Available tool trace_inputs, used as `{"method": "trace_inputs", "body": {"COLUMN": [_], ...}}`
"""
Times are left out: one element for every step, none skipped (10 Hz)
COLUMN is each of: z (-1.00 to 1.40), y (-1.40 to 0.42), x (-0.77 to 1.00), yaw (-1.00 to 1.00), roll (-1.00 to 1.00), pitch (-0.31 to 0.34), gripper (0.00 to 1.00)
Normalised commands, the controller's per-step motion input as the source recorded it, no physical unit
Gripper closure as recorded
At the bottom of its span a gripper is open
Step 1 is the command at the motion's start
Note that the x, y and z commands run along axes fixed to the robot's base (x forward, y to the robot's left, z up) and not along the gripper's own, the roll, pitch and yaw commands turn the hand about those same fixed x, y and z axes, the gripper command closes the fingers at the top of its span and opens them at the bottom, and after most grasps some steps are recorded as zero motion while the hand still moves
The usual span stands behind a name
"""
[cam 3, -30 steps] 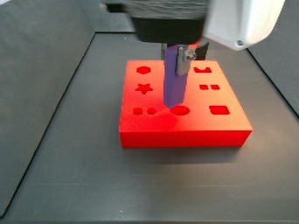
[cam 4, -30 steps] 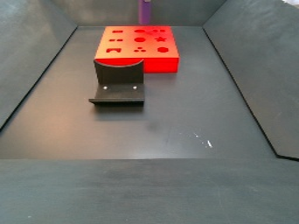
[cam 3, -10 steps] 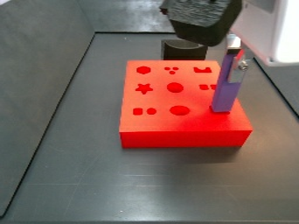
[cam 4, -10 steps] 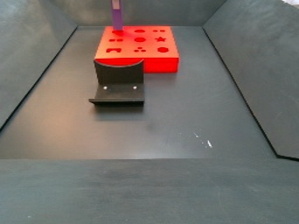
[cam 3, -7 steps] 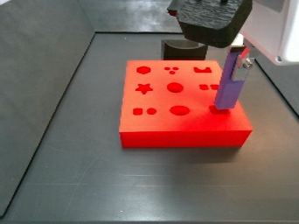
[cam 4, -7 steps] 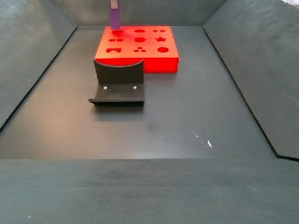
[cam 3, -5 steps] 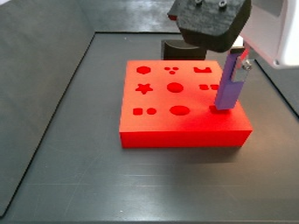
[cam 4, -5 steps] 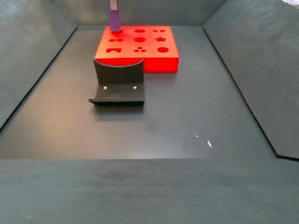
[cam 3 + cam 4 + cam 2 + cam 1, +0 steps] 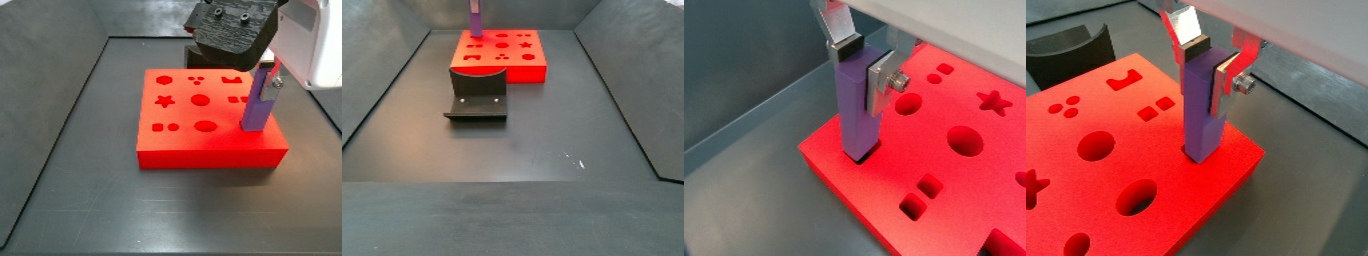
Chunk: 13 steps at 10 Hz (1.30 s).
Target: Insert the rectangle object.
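The gripper (image 9: pixel 1209 62) and purple bar (image 9: pixel 1203 110) occupy the red block's (image 9: pixel 201 135) corner; the fixture (image 9: pixel 477 98) stands close by.

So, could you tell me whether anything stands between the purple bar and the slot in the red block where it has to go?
Nothing visible does. The claw holds the purple bar upright by its top end, and the bar's lower end already sits in the slot near the corner of the red block. The neighbouring holes are open, and the dark curved block lies apart, beyond the red block.
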Motion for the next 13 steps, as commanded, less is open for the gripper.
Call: {"method": "trace_inputs", "body": {"z": [-0.15, -0.09, -0.09, -0.17, -0.25, -0.42, -0.60, -0.57, -0.35, -0.24, -0.22, -0.25, -0.27], "y": [0.10, 0.13, 0.11, 0.03, 0.00, -0.02, -0.07, -0.05, -0.17, -0.17, -0.13, -0.05, -0.03], "x": [0.03, 0.12, 0.17, 0.00, -0.01, 0.00, 0.00, 0.00, 0.11, 0.23, 0.14, 0.09, 0.04], "yaw": [0.00, 0.00, 0.00, 0.00, -0.04, -0.11, -0.19, -0.23, -0.19, -0.12, -0.06, -0.07, -0.09], "roll": [0.00, 0.00, 0.00, 0.00, 0.02, 0.00, 0.00, 0.01, 0.00, 0.01, 0.11, 0.11, 0.10], "pitch": [0.000, 0.004, 0.017, 0.000, 0.000, 0.000, 0.000, 0.101, 0.117, 0.124, 0.147, 0.149, 0.116], "gripper": [1.00, 1.00, 1.00, 1.00, 1.00, 1.00, 1.00, 1.00, 1.00, 1.00, 1.00, 1.00, 1.00]}}
